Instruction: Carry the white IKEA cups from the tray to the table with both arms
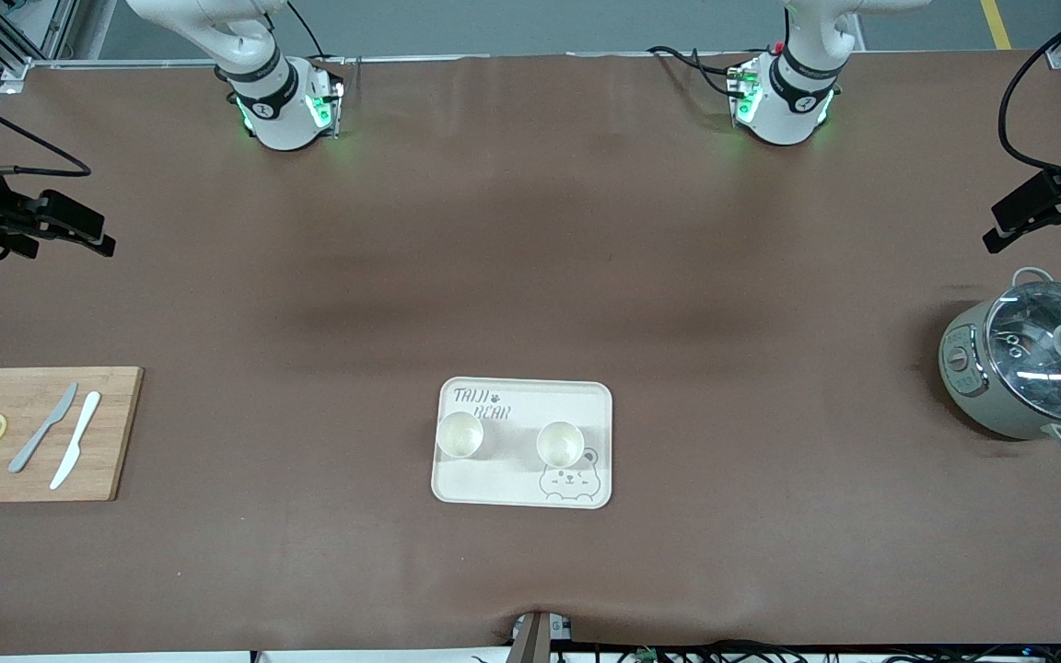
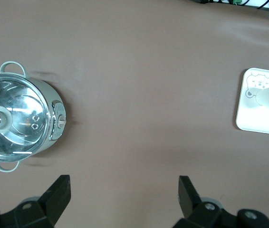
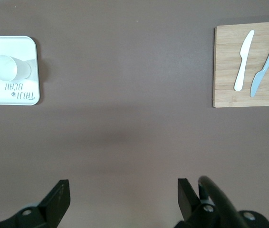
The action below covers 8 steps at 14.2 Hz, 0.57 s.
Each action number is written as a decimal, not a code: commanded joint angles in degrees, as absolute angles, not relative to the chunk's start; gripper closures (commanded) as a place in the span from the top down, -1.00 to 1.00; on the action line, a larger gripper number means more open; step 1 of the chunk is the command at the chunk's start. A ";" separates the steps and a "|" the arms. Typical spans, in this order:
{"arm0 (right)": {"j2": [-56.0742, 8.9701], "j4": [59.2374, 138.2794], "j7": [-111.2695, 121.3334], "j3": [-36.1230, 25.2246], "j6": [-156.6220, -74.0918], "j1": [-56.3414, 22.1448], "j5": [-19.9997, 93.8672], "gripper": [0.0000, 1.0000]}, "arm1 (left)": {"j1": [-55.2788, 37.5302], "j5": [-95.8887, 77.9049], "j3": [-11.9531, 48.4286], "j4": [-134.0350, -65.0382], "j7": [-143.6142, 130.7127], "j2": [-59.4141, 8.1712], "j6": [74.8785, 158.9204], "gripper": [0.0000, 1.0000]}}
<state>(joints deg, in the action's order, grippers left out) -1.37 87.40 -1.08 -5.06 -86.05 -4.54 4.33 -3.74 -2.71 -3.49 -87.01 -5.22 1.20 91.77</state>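
- The tray (image 1: 523, 443) lies nearest the front camera, mid-table; both cups stand upright on it, apart: one cup (image 1: 460, 434) toward the right arm's end, the other cup (image 1: 559, 443) toward the left arm's end, just above the bear print.
- About as near, the cutting board (image 1: 38, 433) carries two knives and what look like two lemon slices.
- Slightly farther, the lidded pot (image 1: 1032, 357) sits at the left arm's end.
- The left gripper (image 2: 124, 190) hangs wide open and empty over bare table by the pot.
- The right gripper (image 3: 123, 191) hangs wide open and empty over bare table near the board.
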 commanded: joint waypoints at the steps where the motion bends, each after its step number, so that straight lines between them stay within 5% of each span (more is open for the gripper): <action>1: -1.32 86.84 -1.76 -4.57 -86.04 -3.69 5.01 1.00 | -3.87 -2.46 -3.16 -86.04 -5.36 0.97 91.41 1.00; 8: -2.99 85.96 -1.76 -4.75 -86.48 -3.25 4.75 1.00 | -3.51 -1.93 -3.16 -86.13 -5.36 0.79 92.11 1.00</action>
